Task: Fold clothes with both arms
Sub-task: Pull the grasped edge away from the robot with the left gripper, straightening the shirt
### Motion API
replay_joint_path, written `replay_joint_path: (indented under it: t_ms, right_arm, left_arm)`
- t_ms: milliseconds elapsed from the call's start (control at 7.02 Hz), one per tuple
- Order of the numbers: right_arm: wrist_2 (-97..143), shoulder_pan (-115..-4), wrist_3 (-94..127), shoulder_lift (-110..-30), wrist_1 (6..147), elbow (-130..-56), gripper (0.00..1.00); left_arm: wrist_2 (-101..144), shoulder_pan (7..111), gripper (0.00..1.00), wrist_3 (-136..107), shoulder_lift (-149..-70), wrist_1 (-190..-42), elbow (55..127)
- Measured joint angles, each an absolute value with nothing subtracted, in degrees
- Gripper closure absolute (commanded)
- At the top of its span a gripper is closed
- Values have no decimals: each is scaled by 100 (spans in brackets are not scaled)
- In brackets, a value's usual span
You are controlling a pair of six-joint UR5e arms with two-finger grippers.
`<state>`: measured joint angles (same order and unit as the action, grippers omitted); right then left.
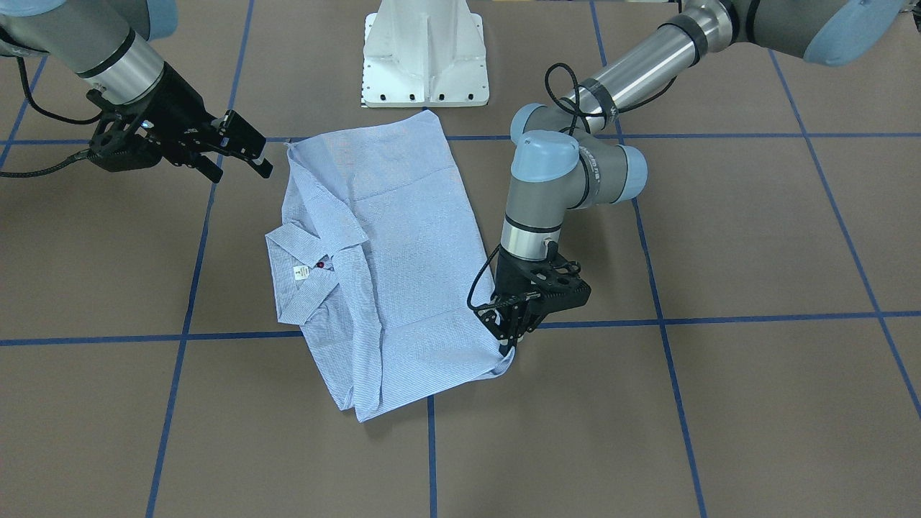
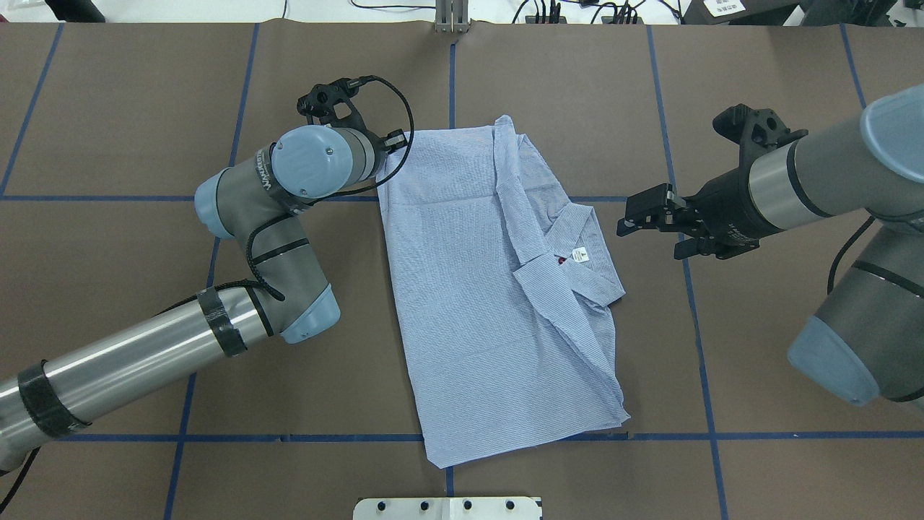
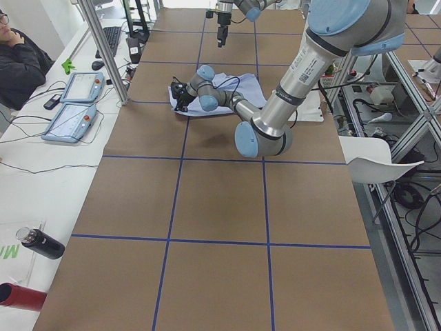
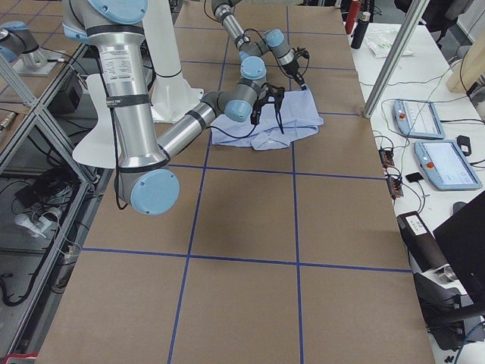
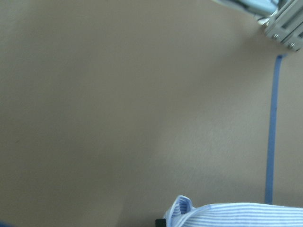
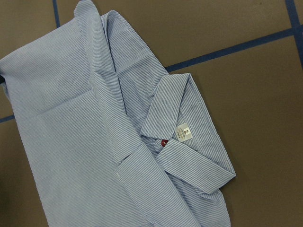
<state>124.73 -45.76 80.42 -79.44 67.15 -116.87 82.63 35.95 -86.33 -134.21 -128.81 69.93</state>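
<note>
The light blue-and-white striped shirt (image 2: 491, 289) lies folded into a long panel at the table's middle. Its collar, with a white label (image 6: 182, 132) and a red button (image 6: 163, 143), faces the right arm's side. My left gripper (image 1: 509, 347) slants down at the shirt's far corner, fingers pinched together on the cloth. The left wrist view shows only that bunched corner (image 5: 189, 213) at the frame's bottom edge. My right gripper (image 2: 646, 235) hovers open just off the collar side, touching nothing, and its wrist camera looks down on the collar.
The white pedestal base (image 1: 426, 57) stands at the robot's edge of the table, just behind the shirt. Blue tape lines (image 2: 451, 72) grid the brown surface. A side bench with teach pendants (image 3: 72, 103) and a seated person lies beyond the far edge.
</note>
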Motion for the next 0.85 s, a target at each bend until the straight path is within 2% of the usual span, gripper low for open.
replay_joint_path:
  t_ms: [570,712,855]
  right_arm:
    - [12454,-4571,8042,-7913,6715,-11661,0]
    - [12454,-4571,8042,-7911,6713,-11658,0]
    - [12442,-4567,8042,-7908,6709,-11655,0]
  left_arm:
    - [7665,3813,100,-8386,-13808,-14173,6334]
    - [7489,3829,93,-8380,-13862,-14402,6144]
    - [7365,3830,1,-8379,-13926,-14523,6011]
